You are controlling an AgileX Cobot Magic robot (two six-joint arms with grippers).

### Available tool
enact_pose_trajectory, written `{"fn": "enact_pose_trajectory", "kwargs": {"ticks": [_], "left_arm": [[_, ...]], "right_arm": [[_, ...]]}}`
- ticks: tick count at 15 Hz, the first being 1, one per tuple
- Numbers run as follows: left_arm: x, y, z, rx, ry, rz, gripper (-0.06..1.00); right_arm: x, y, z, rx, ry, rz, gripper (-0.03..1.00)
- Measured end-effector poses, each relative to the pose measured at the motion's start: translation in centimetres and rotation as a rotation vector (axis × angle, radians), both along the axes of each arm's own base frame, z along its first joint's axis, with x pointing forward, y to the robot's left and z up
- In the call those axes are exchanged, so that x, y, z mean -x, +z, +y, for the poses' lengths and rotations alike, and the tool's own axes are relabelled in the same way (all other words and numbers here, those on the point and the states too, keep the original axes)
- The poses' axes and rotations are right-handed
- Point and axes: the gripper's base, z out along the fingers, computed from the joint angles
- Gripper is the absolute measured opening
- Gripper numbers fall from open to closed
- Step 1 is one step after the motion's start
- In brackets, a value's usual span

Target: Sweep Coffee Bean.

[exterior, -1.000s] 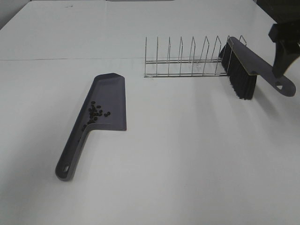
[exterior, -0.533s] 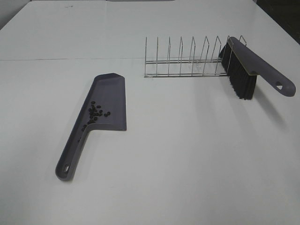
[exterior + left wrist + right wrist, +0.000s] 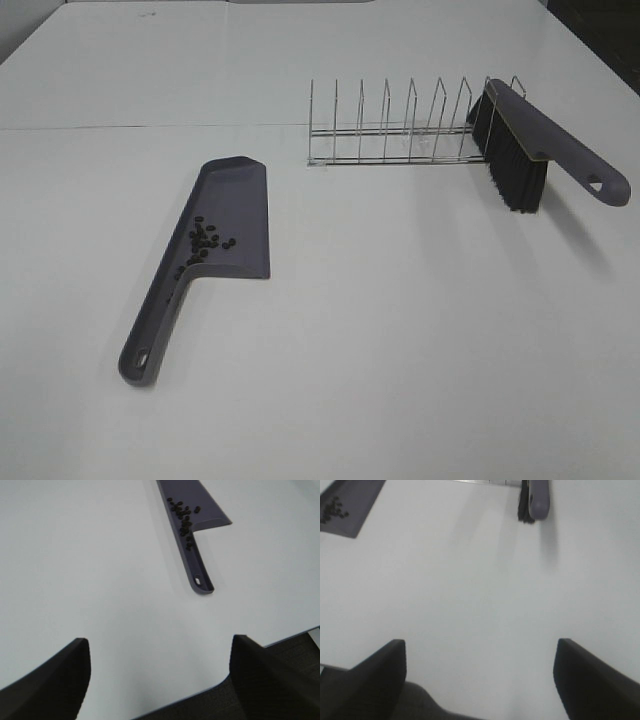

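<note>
The coffee beans [image 3: 205,240] lie in a loose cluster inside the grey dustpan [image 3: 232,215], near where its handle begins; they also show in the left wrist view [image 3: 183,517] and the right wrist view [image 3: 332,511]. The grey brush [image 3: 535,140] with black bristles leans in the wire rack [image 3: 395,135]. Neither gripper shows in the exterior view. My left gripper [image 3: 160,677] is open and empty above the table's near edge, well back from the dustpan handle [image 3: 200,572]. My right gripper [image 3: 480,680] is open and empty, far from the brush [image 3: 535,500].
The white table [image 3: 400,330] carries only the dustpan, the rack and the brush. The table's front edge and dark floor show in the left wrist view [image 3: 280,650].
The right arm stood by the brush handle a second ago and has drawn back out of the exterior view. The brush stays leaning in the rack. Dustpan and beans have not moved.
</note>
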Motion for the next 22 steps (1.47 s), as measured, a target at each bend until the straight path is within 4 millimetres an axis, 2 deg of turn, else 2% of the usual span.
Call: {"fn": "enact_pose_trajectory", "kwargs": {"ticks": [2, 4, 18, 20, 22], "left_arm": [[-0.29, -0.55, -0.52, -0.004, -0.062, -0.022, 0.71], [-0.34, -0.58, -0.64, -0.004, -0.077, -0.032, 0.71], [-0.32, -0.58, -0.69, -0.003, -0.084, -0.032, 0.71], [-0.21, -0.58, -0.54, 0.000, -0.044, -0.042, 0.71], [0.13, -0.50, -0.16, 0.007, 0.090, -0.075, 0.71]], "right_arm": [[1.18, -0.10, 0.06, -0.006, 0.010, -0.096, 0.76], [1.42, -0.08, 0.09, -0.011, 0.013, -0.114, 0.76], [1.39, -0.01, 0.10, -0.012, 0.013, -0.123, 0.76], [1.39, -0.01, 0.10, -0.012, 0.013, -0.123, 0.76], [1.36, 0.00, 0.13, -0.013, -0.012, -0.124, 0.76]]}}
